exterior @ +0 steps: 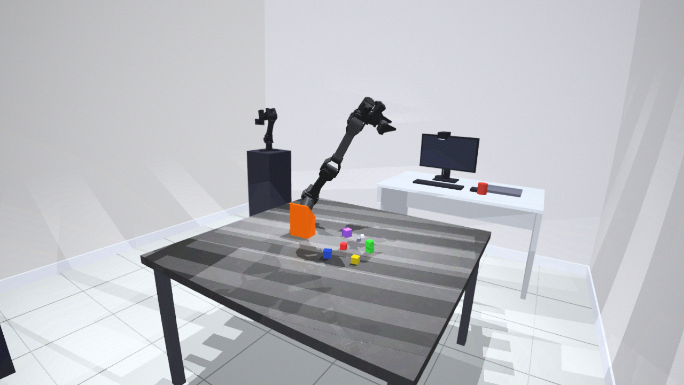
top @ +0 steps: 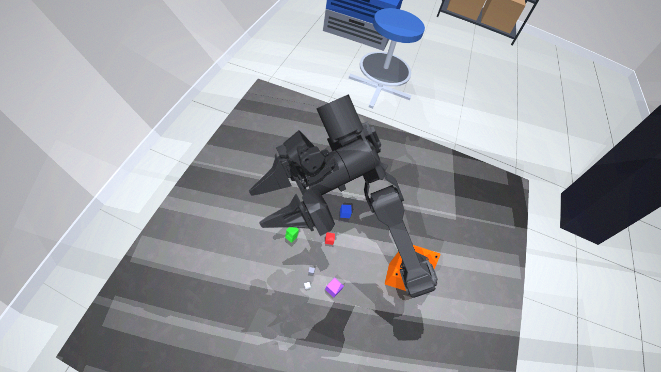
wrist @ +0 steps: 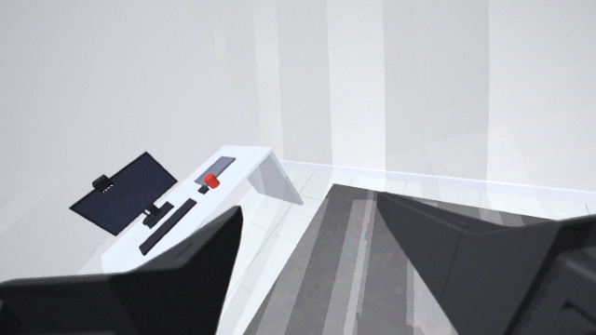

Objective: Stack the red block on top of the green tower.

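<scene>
My gripper fingers (top: 271, 180): matt black, smooth, plastic-looking. Table top (top: 185, 259) (exterior: 287, 297) (wrist: 321, 261) under me: dark, faintly mottled, soft sheen. Orange mount (exterior: 301, 221) (top: 392, 276): flat, matt, smooth. Red block (top: 329, 238) (exterior: 343, 246): smooth, plastic-looking. Boxes (top: 502, 14) on rack: matt, cardboard-like.

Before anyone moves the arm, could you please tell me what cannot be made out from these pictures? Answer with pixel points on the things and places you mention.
- Yellow block (exterior: 355, 260): missing from the top view, probably hidden under the arm.
- Red block (top: 330, 238) (exterior: 343, 246) and green tower (top: 291, 234) (exterior: 369, 246): outside the wrist view, which faces the desk (exterior: 506, 201) (wrist: 242, 155) and wall.
- Whether the tower's blocks line up exactly: too small in the exterior view.
- Rear ends of the fingers: cut off by the wrist view's edges.
</scene>
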Robot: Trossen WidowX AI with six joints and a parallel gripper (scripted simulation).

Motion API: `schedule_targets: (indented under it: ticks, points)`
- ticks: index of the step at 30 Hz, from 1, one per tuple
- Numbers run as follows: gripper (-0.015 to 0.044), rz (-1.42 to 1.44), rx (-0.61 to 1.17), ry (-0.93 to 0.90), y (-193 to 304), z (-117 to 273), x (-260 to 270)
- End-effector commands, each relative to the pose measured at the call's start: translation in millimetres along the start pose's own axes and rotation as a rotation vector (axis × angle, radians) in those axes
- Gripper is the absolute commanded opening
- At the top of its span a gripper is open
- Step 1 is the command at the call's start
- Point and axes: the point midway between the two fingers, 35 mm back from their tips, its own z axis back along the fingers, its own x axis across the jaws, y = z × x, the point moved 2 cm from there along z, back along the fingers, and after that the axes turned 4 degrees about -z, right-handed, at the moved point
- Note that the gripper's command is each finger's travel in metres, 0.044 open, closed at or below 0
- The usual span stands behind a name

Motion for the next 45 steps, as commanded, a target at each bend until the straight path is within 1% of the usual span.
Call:
schedule_targets:
  ticks: [1, 2, 4, 9, 15, 20, 23, 25, 30, 35, 40, 43, 45]
  points:
    - [0.0426, 0.004, -0.001, -0.001, 0.1, 0.4, 1.3]
    - [0.044, 0.016, -0.005, -0.004, 0.2, 1.6, 5.0]
    - [0.044, 0.065, -0.02, -0.014, 1.4, 6.3, 20.0]
    - [0.044, 0.296, -0.077, -0.056, 15.6, 24.5, 87.6]
    - [0.044, 0.539, -0.137, -0.081, 44.6, 42.5, 164.5]
    - [0.044, 0.733, -0.161, -0.087, 80.2, 46.2, 218.9]
    - [0.044, 0.703, -0.148, -0.109, 87.3, 42.2, 220.0]
    - [0.044, 0.715, -0.137, -0.128, 101.8, 38.1, 229.9]
    - [0.044, 0.895, -0.127, -0.122, 144.1, 29.3, 266.9]
    - [0.044, 1.072, -0.089, -0.105, 191.7, 9.8, 291.9]
    - [0.044, 1.235, -0.022, -0.075, 239.4, -18.4, 301.6]
    - [0.044, 1.196, 0.013, -0.084, 252.5, -24.8, 301.7]
    - [0.044, 1.249, 0.05, -0.067, 270.4, -38.1, 299.6]
